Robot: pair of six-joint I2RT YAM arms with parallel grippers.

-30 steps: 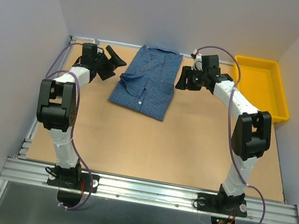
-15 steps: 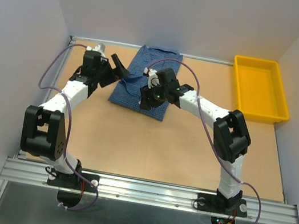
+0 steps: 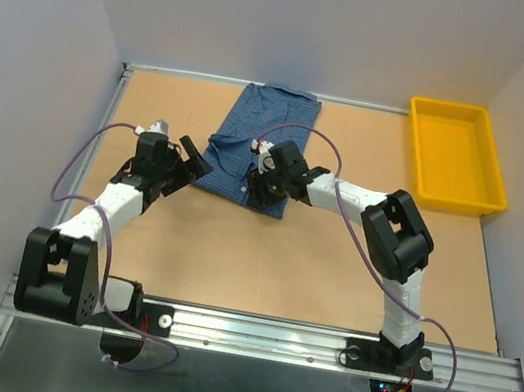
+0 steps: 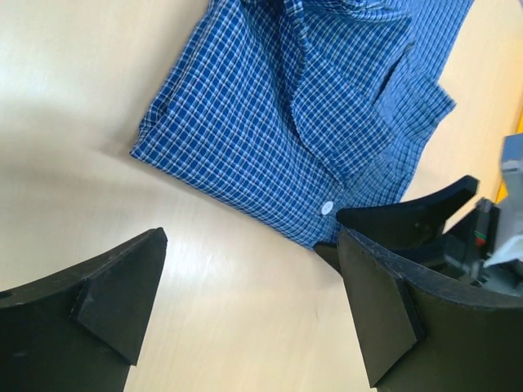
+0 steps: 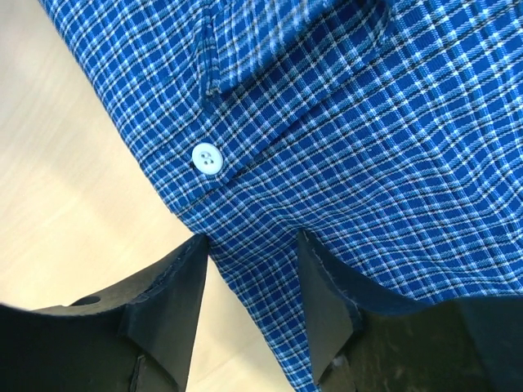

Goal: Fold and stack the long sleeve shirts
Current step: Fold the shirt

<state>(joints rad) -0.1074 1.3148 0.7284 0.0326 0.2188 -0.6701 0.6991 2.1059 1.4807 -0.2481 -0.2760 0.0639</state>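
1. The folded blue checked button-up shirt (image 3: 260,140) lies flat at the far middle of the tan wooden table (image 3: 332,259).
2. My right gripper (image 5: 252,245) stands half-spread astride the shirt's near hem, the cloth between its fingers unpinched. I judge it is pressing on the shirt and dragging it toward the near side.
3. My left gripper (image 4: 249,245) gapes wide and empty beside the near-left corner, ready to help.

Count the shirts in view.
1. The blue check shirt lies folded at the far middle of the table, its near edge between the fingers of the right gripper. None other shows; one could be hidden beneath it.
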